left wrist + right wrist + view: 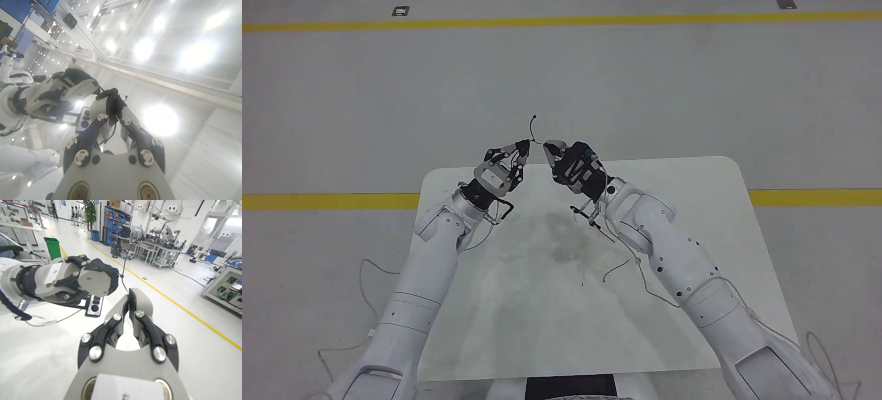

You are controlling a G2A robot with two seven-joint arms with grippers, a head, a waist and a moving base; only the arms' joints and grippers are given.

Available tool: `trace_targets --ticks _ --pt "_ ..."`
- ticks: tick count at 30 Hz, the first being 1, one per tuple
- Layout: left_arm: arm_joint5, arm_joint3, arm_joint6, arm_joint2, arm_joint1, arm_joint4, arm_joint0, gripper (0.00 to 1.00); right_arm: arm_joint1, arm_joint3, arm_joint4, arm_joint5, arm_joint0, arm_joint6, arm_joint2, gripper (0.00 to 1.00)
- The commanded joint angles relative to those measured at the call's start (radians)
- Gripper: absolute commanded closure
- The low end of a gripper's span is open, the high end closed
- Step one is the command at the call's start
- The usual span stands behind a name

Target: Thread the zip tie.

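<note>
Zip tie (121, 276) is held up in the air btw the two hands, well off the bench (682, 300). L hand (524, 149) is pinched shut on it right by the small head, which pokes out just past its fingertips. R hand (128, 298) sits tip to tip w/ L hand, fingers pressed together on the thin black strand. A short curved bit of tie runs btw the two grips. The rest of the strand rises free above L hand's tips. Thin dark strand (617, 268) lies on the bench beside R forearm.
</note>
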Motion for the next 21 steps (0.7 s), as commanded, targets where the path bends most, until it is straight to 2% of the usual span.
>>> trace_targets --ticks 1,21 --pt "0.000 0.000 0.000 0.000 0.000 0.000 0.000 1.00 -0.001 0.001 -0.001 -0.001 0.000 0.001 0.000 1.00" --pt "0.000 0.000 0.000 0.000 0.000 0.000 0.000 1.00 -0.006 0.021 -0.010 -0.019 -0.007 0.028 0.014 1.00"
